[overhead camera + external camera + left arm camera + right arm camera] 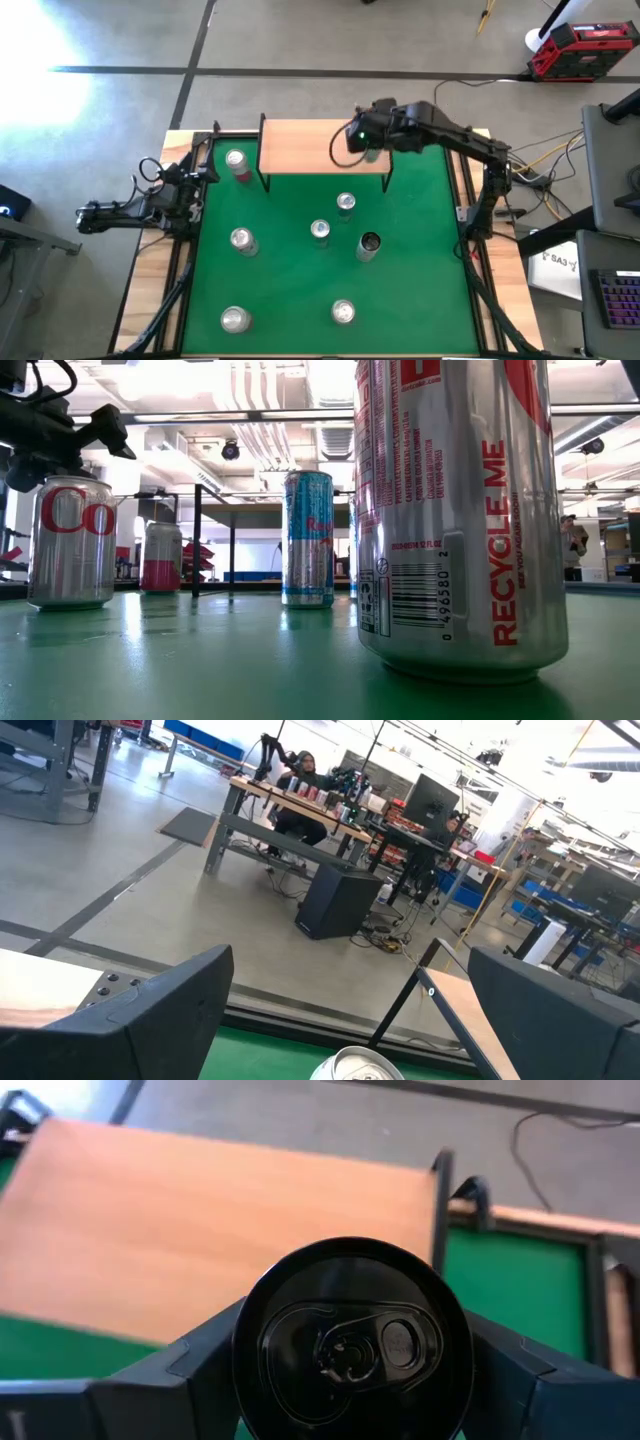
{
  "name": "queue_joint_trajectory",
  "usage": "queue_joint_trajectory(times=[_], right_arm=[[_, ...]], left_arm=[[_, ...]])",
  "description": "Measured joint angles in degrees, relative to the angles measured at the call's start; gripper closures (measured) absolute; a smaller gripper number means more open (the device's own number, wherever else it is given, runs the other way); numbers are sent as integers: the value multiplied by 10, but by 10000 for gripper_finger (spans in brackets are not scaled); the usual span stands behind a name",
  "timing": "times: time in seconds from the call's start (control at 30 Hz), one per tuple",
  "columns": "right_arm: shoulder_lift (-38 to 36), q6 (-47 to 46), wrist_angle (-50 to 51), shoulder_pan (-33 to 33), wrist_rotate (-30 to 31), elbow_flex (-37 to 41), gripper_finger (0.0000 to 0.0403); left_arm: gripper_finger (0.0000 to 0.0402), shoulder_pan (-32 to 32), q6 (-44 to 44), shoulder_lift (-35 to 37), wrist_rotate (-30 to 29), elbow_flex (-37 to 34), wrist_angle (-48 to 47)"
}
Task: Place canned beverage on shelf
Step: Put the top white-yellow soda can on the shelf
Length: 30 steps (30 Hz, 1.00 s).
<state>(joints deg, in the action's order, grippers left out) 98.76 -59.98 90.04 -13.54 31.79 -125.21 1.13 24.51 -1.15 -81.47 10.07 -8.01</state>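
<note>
While right gripper (350, 1370) clamps a black-topped can (352, 1342) above the light wooden shelf (300, 146) (nothing on it), release remains; left gripper (345, 1020) waits wide.

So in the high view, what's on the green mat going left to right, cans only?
Bottom-left can → red-sided can and mid-left can, nearly level → centre can → bottom-middle can → can below shelf → dark-topped can.

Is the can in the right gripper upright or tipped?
Upright: the black can shows its full round top between the right gripper fingers, above the shelf.
</note>
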Motion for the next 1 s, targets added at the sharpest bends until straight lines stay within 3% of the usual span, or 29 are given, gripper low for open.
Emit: queue_joint_trajectory(times=[0.47, 1.0], right_arm=[[19, 74, -64, -111, -36, 2, 140], [27, 115, -110, -154, -38, 15, 139]], left_arm=[[13, 0, 0, 0, 0, 0, 0], [13, 0, 0, 0, 0, 0, 0]])
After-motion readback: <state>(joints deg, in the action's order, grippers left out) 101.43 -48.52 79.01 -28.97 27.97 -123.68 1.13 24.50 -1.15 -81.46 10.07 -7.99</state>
